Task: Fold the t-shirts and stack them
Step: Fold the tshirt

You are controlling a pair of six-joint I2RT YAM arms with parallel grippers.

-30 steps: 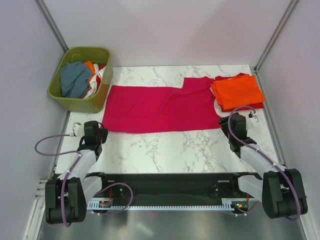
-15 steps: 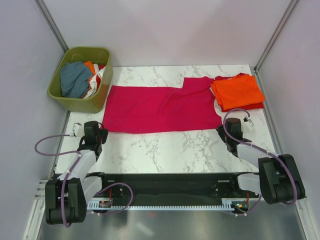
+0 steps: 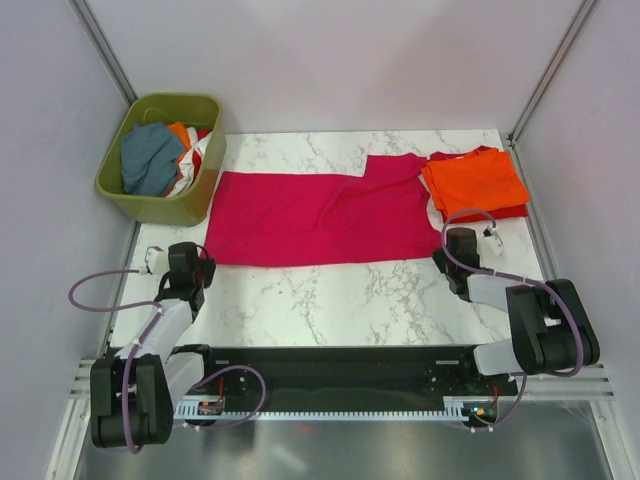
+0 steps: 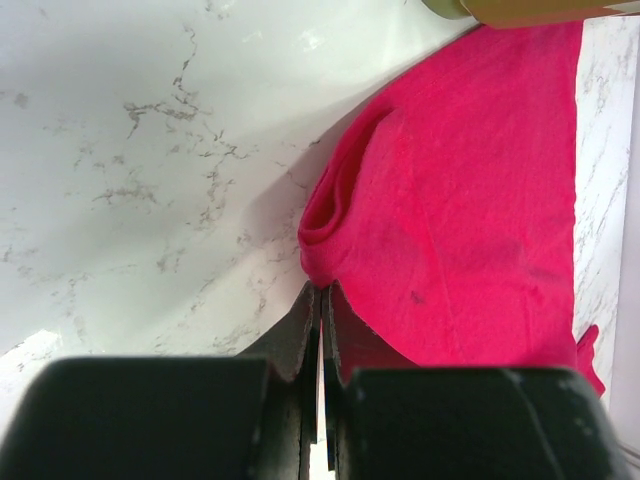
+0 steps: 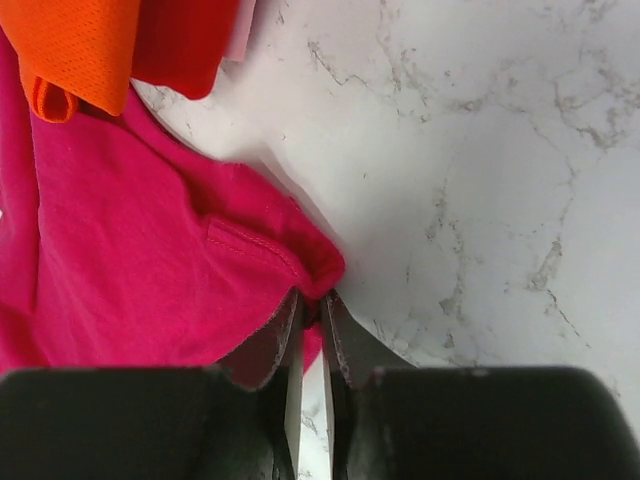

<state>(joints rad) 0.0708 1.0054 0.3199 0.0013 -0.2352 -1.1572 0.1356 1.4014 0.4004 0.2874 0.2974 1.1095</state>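
A magenta-pink t-shirt [image 3: 320, 215] lies spread flat across the marble table. My left gripper [image 3: 196, 262] is at its near-left corner. In the left wrist view that gripper [image 4: 321, 288] is shut, with the bunched corner of the shirt [image 4: 470, 200] at its tips. My right gripper [image 3: 447, 252] is at the near-right corner. In the right wrist view it [image 5: 311, 295] is shut on the hemmed corner of the shirt [image 5: 130, 270], with cloth between the fingers. A folded orange t-shirt [image 3: 475, 182] lies on a red one [image 3: 503, 213] at the back right.
An olive-green basket [image 3: 150, 208] with grey-blue, orange and white cloth stands at the back left, touching the shirt's left end. The orange shirt [image 5: 80, 45] and red shirt [image 5: 185, 45] lie just beyond the right gripper. Grey walls enclose the table on three sides.
The right arm has come down to the shirt's near-right corner, and its jaws have closed on the hem. The left arm has not moved.
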